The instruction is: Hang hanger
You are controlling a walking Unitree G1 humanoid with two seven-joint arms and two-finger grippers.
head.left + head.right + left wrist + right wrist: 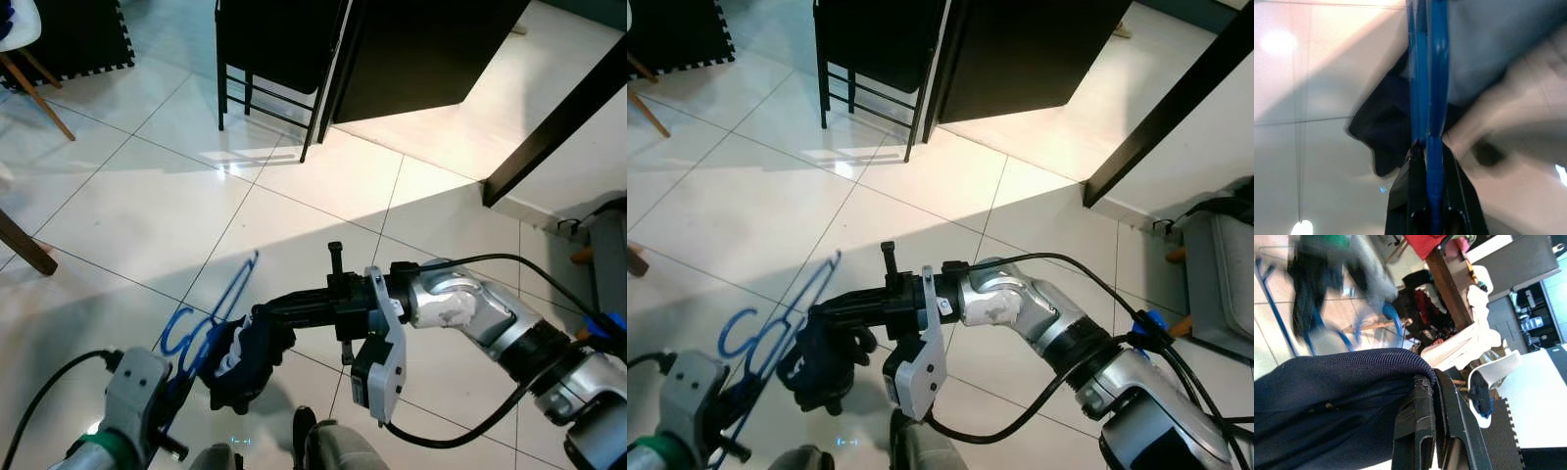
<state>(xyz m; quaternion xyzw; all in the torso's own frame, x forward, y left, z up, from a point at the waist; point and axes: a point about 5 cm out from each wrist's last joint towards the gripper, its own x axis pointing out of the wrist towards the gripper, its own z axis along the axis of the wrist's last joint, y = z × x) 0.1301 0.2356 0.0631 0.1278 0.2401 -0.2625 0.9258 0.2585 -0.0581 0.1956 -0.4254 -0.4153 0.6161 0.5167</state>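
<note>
The left tool (181, 387) is pinched on the lower part of a blue wire hanger (211, 318), which the left wrist view shows running straight up between its pressed fingers (1415, 196). The hanger is held in the air, above the white tiled floor (147, 196), its hook pointing to the left. The right tool (257, 325) is closed on a dark navy cloth (245, 357), bunched just beside the hanger and seemingly touching it; the right wrist view shows the knit fabric clamped between its fingers (1422, 426). The main risk is probably the thin wire twisting or slipping in the narrow grip if the cloth drags on it, since the two arms pull on linked things. The cloth might also slide off one shoulder of the hanger and drop to the floor. No rail is visible here, so the robot has to walk with both held, and any sway could loosen either hold.
</note>
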